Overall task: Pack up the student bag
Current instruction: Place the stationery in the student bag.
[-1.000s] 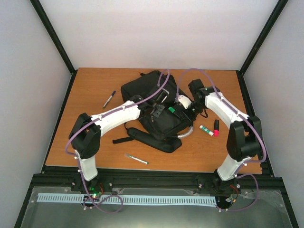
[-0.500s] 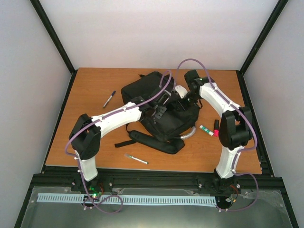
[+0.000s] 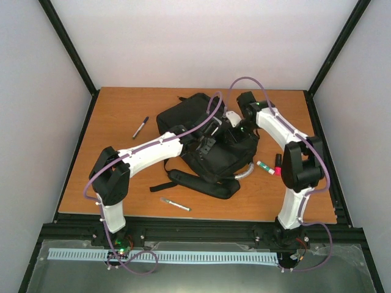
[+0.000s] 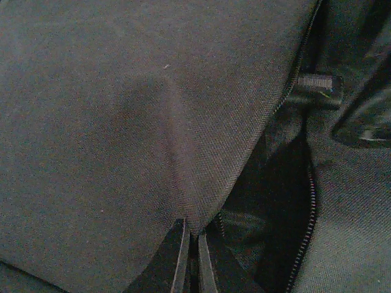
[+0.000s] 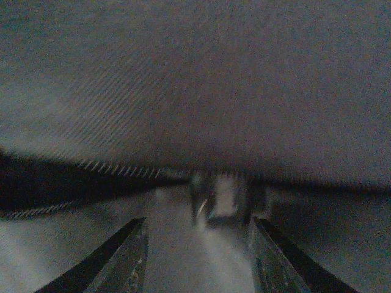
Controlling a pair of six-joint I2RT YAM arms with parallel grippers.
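1. The student bag point(image 3: 183, 119), a large black woven-fabric backpack, lies slumped in the middle of the brown wooden surface point(image 3: 275, 195), under and around both sets of jaws.
2. The left arm's jaws are pressed together on a fold of the bag's cloth at the lip of an unzipped pocket. The dark opening and its zip teeth point(image 4: 313, 207) run just to the right of them, and a marker's end sits farther ahead.
3. The right arm's jaws stand apart with nothing between them, low inside the bag with cloth hanging just above. A small pale thing lies ahead of them, too blurred to name.
4. The bag looks soft and limp, so a pinch probably lifts only the flap it holds while the rest sags. The coarse weave should grip well and is unlikely to tear or slip.
5. The best hold for opening the pocket is likely the stitched edge beside the zip, where the left jaws already are.
6. To shift the whole bag, the grey curved handle point(image 3: 244, 173), nearer the arm bases than the right jaws, seems firmer. The padded black shoulder strap point(image 3: 201, 185) looks too thick to clamp well.
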